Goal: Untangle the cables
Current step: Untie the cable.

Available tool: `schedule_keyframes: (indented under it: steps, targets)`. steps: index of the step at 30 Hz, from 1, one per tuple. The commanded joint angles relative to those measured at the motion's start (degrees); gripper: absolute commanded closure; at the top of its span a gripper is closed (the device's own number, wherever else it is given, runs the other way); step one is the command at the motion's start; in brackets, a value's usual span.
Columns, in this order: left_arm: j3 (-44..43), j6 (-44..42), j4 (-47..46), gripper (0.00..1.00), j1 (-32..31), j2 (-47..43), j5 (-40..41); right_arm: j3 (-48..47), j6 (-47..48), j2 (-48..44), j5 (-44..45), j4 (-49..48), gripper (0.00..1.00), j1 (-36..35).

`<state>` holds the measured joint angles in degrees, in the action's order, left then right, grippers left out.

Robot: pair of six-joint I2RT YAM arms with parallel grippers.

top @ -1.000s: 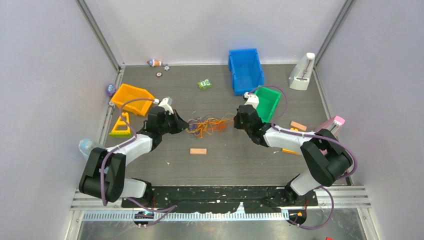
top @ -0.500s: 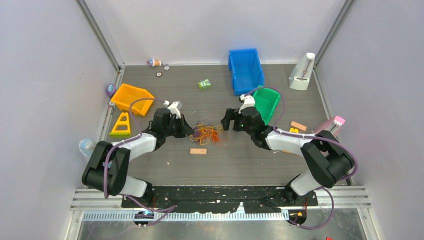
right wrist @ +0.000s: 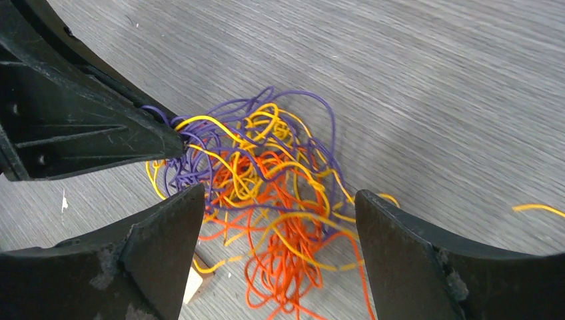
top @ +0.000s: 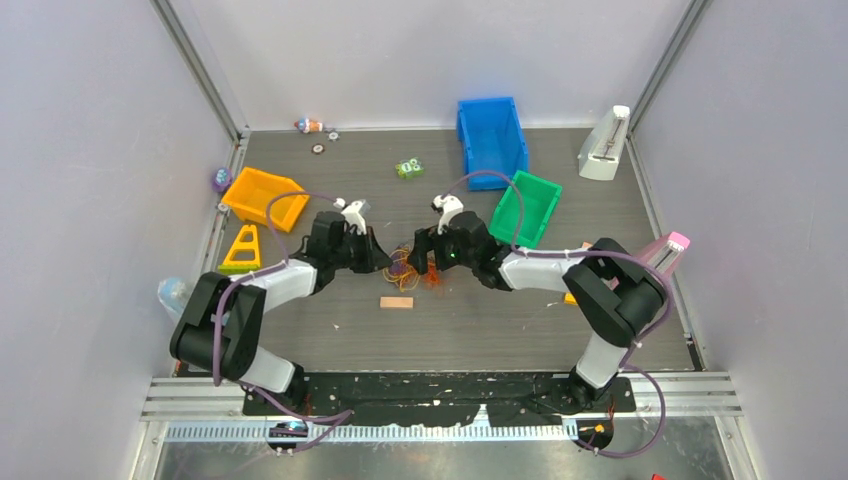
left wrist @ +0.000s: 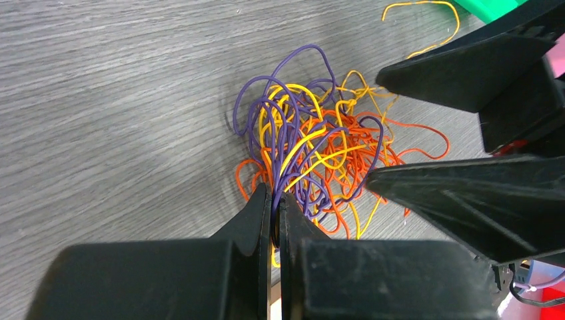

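**knotty_pete:** So where's the mess sitting, and who's got hold of what?

**wire_wrangler:** The cables [left wrist: 313, 153] are one loose wad of purple, yellow and orange on the table [top: 480, 320], just beyond the little wooden block [top: 396, 302], on its far side from the arm bases. The left gripper [left wrist: 276, 200] comes in from beyond-left of the block, with its jaws pressed together on a few purple and yellow strands at the wad's near edge. The right gripper [right wrist: 280, 195] comes from beyond-right of the block. Its jaws are spread wide, one on each side of the wad, pinching nothing.

**knotty_pete:** What's the trick for the next grab, then?

**wire_wrangler:** My guess is don't close the right one on the whole clump, since that only packs the knot tighter. I'd use the left pinch as the anchor and shift the right jaws onto the orange loops on the side of the wad away from the left gripper. Take a few strands of one colour the left isn't holding, then pull gently apart, away from the block. These wires are springy and thin, so they'll slip out of a sloppy pinch. Go slow, and if the entire wad drags along, let go and pick fewer strands.
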<state>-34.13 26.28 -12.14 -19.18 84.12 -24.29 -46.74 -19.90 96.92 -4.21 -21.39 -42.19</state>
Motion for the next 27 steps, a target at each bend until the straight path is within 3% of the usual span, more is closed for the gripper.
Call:
schedule_keyframes:
  steps: [1, 4, 5, 8, 9, 11, 13, 19, 27]
  targets:
    - [-2.8, -1.2, 0.1, 1.0, -0.6, 1.7, -3.2, -5.8, 1.4, 3.6, -2.7, 2.7, 0.13, -2.2]
    - [-3.1, -1.2, 0.4, 1.0, -0.6, 2.2, -3.4, -10.0, 1.8, 6.6, -1.0, 8.7, 0.19, -3.1]
    - [-3.2, -1.2, 0.6, 1.0, -0.6, 2.1, -3.1, -11.7, 1.9, 7.5, 0.6, 10.3, 0.25, -3.1]
    - [-3.1, -1.4, 3.1, 1.0, -0.5, 0.7, 1.3, -14.7, 2.8, 8.1, 8.9, 18.6, 0.54, -3.2]
    - [-2.9, -1.6, 3.8, 1.0, -0.5, -0.6, 4.1, -15.0, 2.8, 7.5, 13.6, 19.6, 0.71, -3.1]
    - [-1.8, -1.7, 4.3, 1.0, -0.5, -3.3, 8.3, -14.3, 1.8, 5.8, 20.2, 20.9, 0.86, -2.9]
    - [0.1, -1.4, 4.6, 1.0, -0.5, -6.7, 14.0, -12.6, 0.3, 3.7, 25.6, 21.0, 0.93, -2.5]
    - [5.7, 0.7, 4.5, 1.0, -0.4, -16.7, 30.5, -7.6, -4.4, -2.0, 36.4, 20.4, 0.95, -0.8]
    - [8.2, 2.7, 5.0, 1.0, -0.4, -20.7, 40.0, -5.8, -6.7, -4.2, 40.3, 20.3, 0.95, -0.5]
